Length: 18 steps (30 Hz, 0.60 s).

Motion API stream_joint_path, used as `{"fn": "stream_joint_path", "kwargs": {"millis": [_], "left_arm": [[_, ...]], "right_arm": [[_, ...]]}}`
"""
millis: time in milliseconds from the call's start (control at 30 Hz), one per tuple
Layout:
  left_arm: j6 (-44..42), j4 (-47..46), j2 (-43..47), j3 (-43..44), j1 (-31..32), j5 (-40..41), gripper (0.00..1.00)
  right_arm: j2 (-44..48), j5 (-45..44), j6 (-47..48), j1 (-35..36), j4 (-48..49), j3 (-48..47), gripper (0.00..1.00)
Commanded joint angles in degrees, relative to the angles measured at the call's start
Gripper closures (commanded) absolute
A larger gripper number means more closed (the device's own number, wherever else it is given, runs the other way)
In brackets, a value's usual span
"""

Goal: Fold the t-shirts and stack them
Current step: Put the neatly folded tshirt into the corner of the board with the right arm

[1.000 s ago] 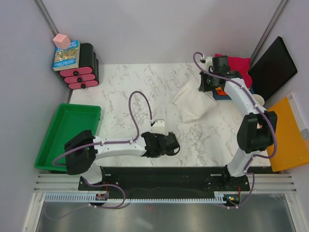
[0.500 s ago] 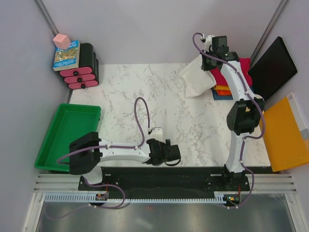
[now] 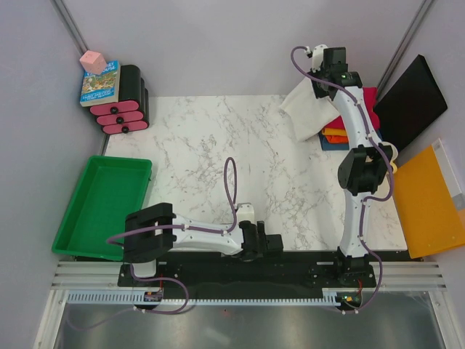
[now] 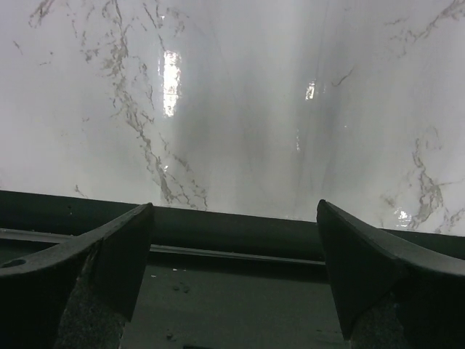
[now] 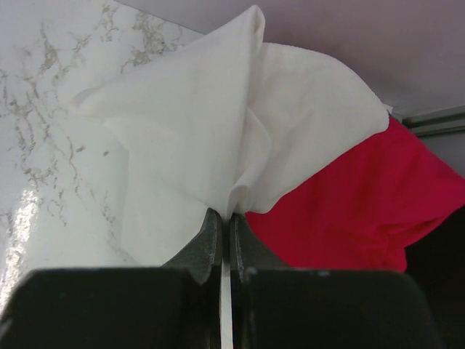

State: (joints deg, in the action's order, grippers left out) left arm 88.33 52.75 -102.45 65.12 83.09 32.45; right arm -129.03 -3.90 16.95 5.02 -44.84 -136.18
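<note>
My right gripper (image 3: 325, 81) is shut on a bunched fold of the off-white t-shirt (image 3: 308, 110), which hangs from it at the table's far right. In the right wrist view the jaws (image 5: 225, 216) pinch the white cloth (image 5: 211, 131) just over the magenta folded shirt (image 5: 341, 218). The stack sits under the arm: magenta (image 3: 369, 98) on top, orange (image 3: 335, 133) below it, dark blue (image 3: 333, 144) at the bottom. My left gripper (image 3: 273, 243) is open and empty, low at the table's front edge; its fingers (image 4: 109, 262) stand wide apart over the black base rail.
A green tray (image 3: 76, 218) lies at the left. A book with a pink cube (image 3: 100, 78) rests on black-and-pink holders (image 3: 125, 109) at the back left. A black panel (image 3: 410, 102) and a flat orange-yellow board (image 3: 429, 211) lie off the right edge.
My right gripper has carried the off-white shirt up and back, toward the folded stack at the far right. My left arm has drawn back to the front edge of the table.
</note>
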Motion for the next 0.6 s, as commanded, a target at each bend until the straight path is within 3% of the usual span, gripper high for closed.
{"fn": "stream_joint_path", "kwargs": {"millis": [0,567], "left_arm": [[3.8,1.1,-1.8,3.5,1.1,1.7,0.00],[3.9,1.0,-4.0,4.8,2.3,0.1,0.00]], "right_arm": [[3.0,-1.7,2.0,-3.2,4.3,-1.7,1.00],[9.4,0.4,0.3,-7.5,9.1,-1.1,1.00]]}}
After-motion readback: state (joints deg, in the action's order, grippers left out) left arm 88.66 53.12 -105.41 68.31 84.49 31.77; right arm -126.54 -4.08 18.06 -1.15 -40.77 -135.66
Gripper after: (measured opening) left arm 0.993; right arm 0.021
